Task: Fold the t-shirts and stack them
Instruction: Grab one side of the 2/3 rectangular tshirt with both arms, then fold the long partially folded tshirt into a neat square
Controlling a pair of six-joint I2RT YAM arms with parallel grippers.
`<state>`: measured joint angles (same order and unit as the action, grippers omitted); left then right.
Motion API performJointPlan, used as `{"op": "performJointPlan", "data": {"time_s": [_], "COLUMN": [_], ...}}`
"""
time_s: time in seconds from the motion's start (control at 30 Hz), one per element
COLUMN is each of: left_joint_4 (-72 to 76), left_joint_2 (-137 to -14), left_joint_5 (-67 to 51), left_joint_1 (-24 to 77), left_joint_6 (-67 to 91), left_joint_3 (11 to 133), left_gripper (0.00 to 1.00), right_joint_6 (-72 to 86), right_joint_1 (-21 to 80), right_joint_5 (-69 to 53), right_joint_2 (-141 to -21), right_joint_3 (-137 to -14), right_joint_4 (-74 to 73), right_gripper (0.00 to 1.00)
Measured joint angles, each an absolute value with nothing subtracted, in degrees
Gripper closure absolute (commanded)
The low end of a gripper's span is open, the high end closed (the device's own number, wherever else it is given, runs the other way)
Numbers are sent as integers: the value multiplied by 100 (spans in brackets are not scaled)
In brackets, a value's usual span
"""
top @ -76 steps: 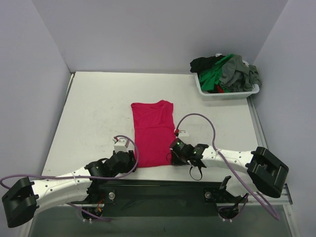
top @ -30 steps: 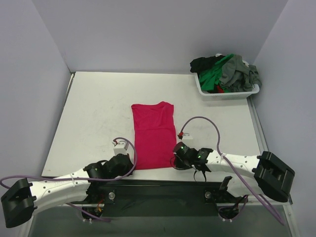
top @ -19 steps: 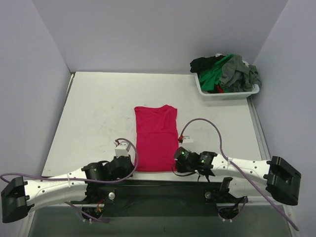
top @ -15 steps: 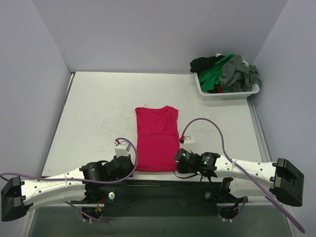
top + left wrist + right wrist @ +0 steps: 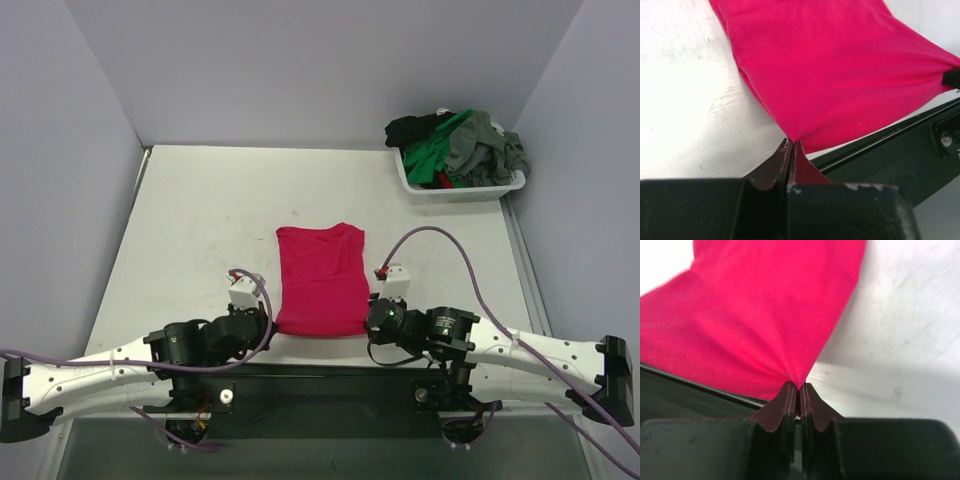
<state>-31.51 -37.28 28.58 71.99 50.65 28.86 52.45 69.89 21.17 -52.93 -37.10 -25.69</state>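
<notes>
A crimson-red t-shirt [image 5: 320,278] lies folded lengthwise in the middle of the table, its near edge at the table's front. My left gripper [image 5: 268,322] is shut on the shirt's near left corner [image 5: 799,136]. My right gripper [image 5: 373,320] is shut on its near right corner [image 5: 799,379]. The cloth is pulled taut between both grips and lifts off the table near the jaws. Green [image 5: 432,150], grey [image 5: 478,148] and black [image 5: 410,128] t-shirts sit heaped in the basket at the back right.
A white plastic basket [image 5: 455,189] stands at the table's [image 5: 190,230] back right corner, against the right wall. A black rail [image 5: 330,375] runs along the near edge below the shirt. Purple cables loop over both arms.
Both grippers have lifted the shirt's near corners and moved them away from me; the red shirt now looks shorter, its near part raised, and it sits slightly further right.
</notes>
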Motion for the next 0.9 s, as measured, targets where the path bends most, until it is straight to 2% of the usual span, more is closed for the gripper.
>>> {"op": "performJointPlan", "data": {"time_s": [0.37, 0.9], "left_joint_4": [-2628, -1015], "left_joint_2": [-4303, -5251], "left_joint_5": [3074, 1326], "left_joint_1": [6919, 4550], "left_joint_6": [4150, 3275], "left_joint_3": [3658, 3675], "left_gripper": [100, 100], "right_joint_6": [4246, 2954], "right_joint_1": [5861, 4108], "right_joint_5": [2314, 1337], "right_joint_2": [-5476, -7231], "right_joint_3": [-4674, -6149], "right_joint_4": [-2711, -2178], "right_gripper": [100, 100]}}
